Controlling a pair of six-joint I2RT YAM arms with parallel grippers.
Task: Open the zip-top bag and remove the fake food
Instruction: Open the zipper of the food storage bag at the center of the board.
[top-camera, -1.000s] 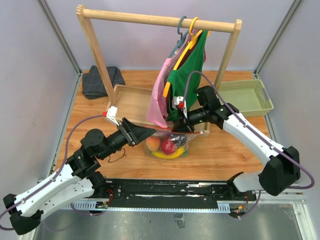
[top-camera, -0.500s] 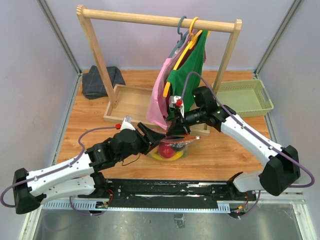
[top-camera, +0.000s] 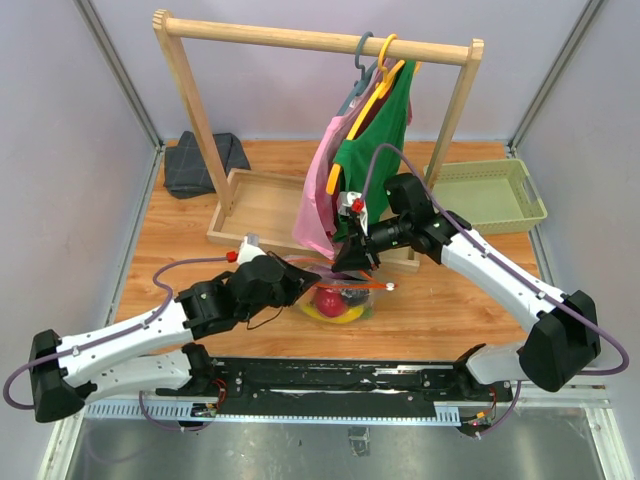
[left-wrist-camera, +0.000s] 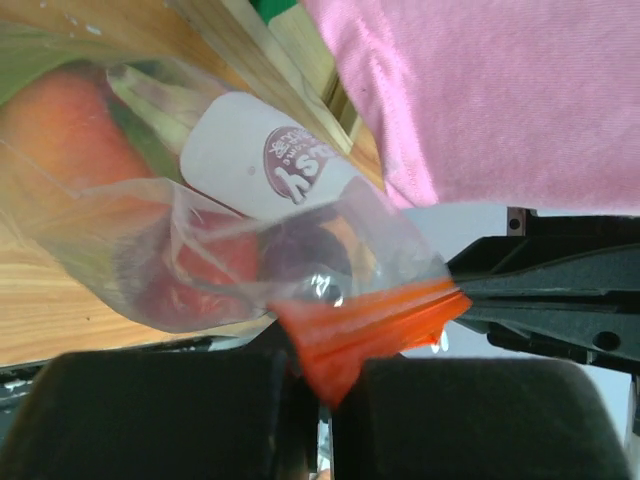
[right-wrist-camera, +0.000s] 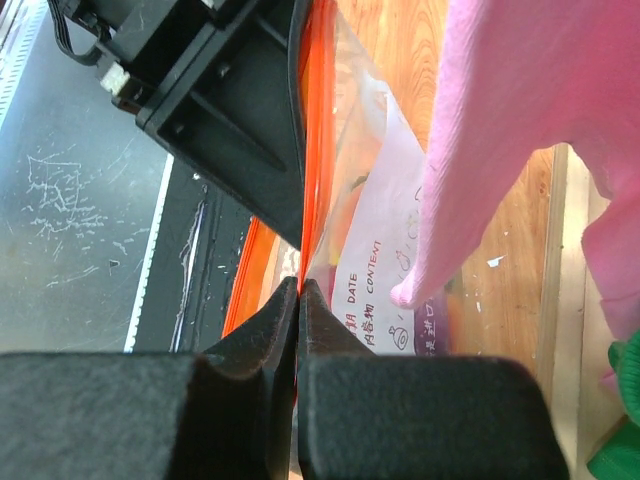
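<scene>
The zip-top bag (top-camera: 345, 300) lies on the table in front of the hanging clothes, its orange zip strip (left-wrist-camera: 372, 324) lifted. My left gripper (left-wrist-camera: 325, 392) is shut on one end of that strip. My right gripper (right-wrist-camera: 298, 290) is shut on the strip (right-wrist-camera: 316, 150) from the other side, close against the left gripper (top-camera: 303, 279). From above, the right gripper (top-camera: 353, 261) sits just behind the bag's mouth. The fake food shows through the plastic: a red round piece (top-camera: 331, 301), a yellow banana (top-camera: 347, 316), a peach-orange piece (left-wrist-camera: 55, 130). The bag's white label (left-wrist-camera: 260, 165) faces the left wrist camera.
A wooden clothes rack (top-camera: 320, 40) spans the back, with a pink garment (top-camera: 318, 200) and a green garment (top-camera: 375, 140) hanging right over the bag. Behind stand a wooden tray (top-camera: 260, 205), a green basket (top-camera: 490, 195) at right and a dark folded cloth (top-camera: 205, 160) at back left.
My left arm swung right to the bag's mouth and its open jaws closed on the orange strip. The right gripper kept its hold, shifting only slightly left.
</scene>
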